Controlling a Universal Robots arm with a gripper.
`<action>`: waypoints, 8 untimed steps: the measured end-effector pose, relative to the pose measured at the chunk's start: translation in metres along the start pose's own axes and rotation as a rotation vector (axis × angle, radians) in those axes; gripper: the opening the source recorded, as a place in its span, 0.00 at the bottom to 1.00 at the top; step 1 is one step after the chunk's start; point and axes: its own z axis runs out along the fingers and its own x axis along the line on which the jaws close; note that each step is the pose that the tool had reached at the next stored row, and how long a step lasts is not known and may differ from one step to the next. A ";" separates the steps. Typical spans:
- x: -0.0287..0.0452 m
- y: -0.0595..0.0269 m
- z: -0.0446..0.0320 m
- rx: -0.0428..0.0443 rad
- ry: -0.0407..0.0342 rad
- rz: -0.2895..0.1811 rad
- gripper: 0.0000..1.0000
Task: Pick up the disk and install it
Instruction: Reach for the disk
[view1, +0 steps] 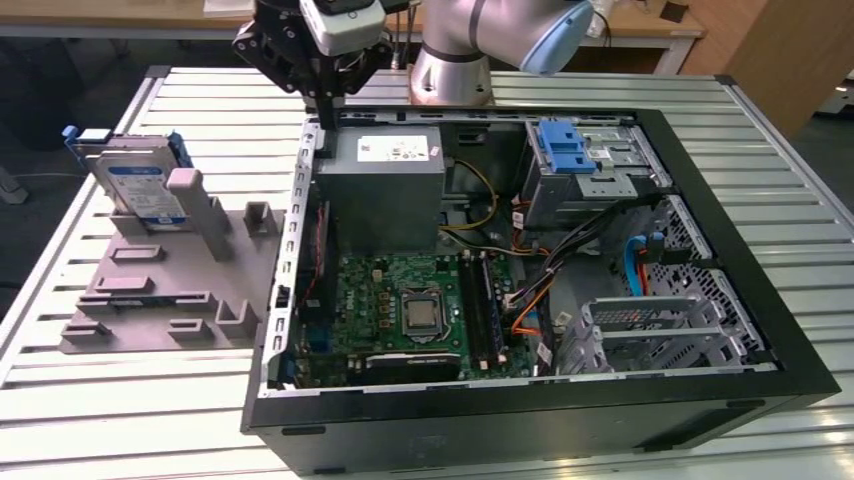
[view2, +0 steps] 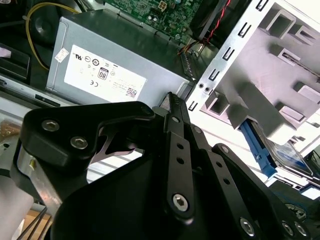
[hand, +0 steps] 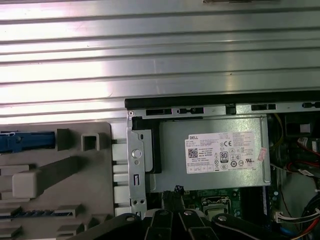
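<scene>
Bright, uneven lighting.
Glare on the slatted table (hand: 150, 55) in the first wrist view; computer case (view1: 534, 425) interior shadowed.

An open computer case (view1: 534, 425) on the slatted worktop (view1: 134, 410) holds a grey power supply (view1: 387, 195) and green motherboard (view1: 380, 300), beside a grey fixture (view1: 147, 300).

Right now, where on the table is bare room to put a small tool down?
The slatted table is bare between the grey fixture and its near edge, at the exterior view's lower left, and past the computer case on that view's right. Inside the case, cables and drive cages crowd the space.
</scene>
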 end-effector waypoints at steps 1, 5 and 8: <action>0.0001 0.0004 0.0000 0.0001 0.0001 0.000 0.11; 0.0005 0.0014 0.0000 0.0000 0.0001 0.000 0.11; 0.0006 0.0019 0.0001 0.0001 0.0001 0.000 0.11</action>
